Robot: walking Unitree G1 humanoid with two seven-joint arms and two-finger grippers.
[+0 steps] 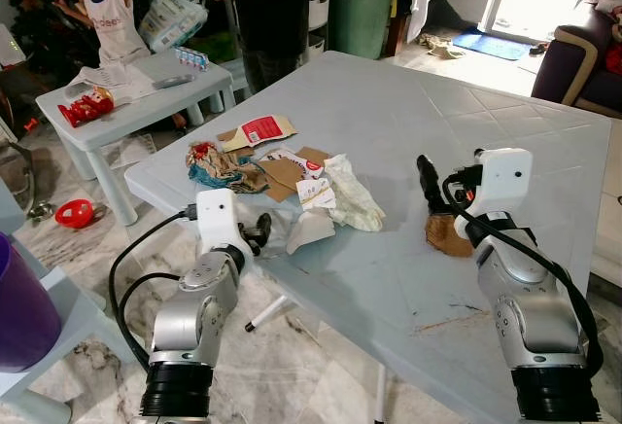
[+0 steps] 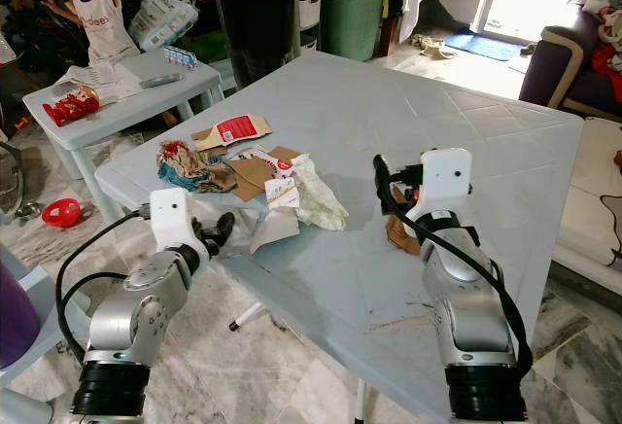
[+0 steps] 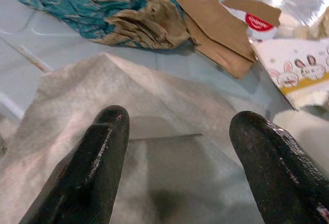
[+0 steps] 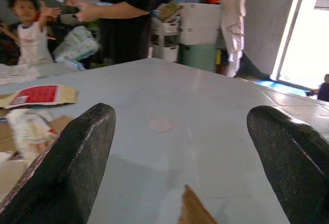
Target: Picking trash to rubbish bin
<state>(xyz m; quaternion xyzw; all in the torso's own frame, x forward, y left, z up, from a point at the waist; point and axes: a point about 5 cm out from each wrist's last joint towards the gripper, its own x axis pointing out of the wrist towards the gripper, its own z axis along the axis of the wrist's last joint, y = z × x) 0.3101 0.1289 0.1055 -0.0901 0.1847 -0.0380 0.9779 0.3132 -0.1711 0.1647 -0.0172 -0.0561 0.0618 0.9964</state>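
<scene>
Trash pile (image 1: 282, 176) sits near left front corner of pale tabletop (image 1: 466, 113): blue-and-tan crumpled wrapper (image 1: 209, 166), brown cardboard pieces (image 1: 282, 173), red-labelled kraft pouch (image 1: 258, 132), printed paper carton (image 1: 316, 193), white crumpled tissue (image 1: 355, 200), thin see-through plastic sheet overhanging tabletop edge.

Left pincer (image 1: 260, 232) at tabletop edge, fingers apart, lined up on see-through plastic sheet; in left wrist view both fingertips (image 3: 110, 126) straddle that sheet, nothing clamped. Right pincer (image 4: 180, 131) over tabletop well right of pile, fingers wide apart, holding nothing; brown scrap (image 1: 447, 234) lies on tabletop just under it.

Step in hand, by judgement: approach for first pick, grasp not made yet. No bin identified for certain; green container (image 1: 362, 17) at back of room possible, cannot confirm.

Next move likely: advance left pincer slightly, close on plastic's raised fold, lift clear. Thin sheet, likely to slip or crumple, so pinch fold rather than flat face. Then locate bin and carry.

Two people (image 1: 272, 11) stand behind small side table (image 1: 126, 93); keep clear when walking.
</scene>
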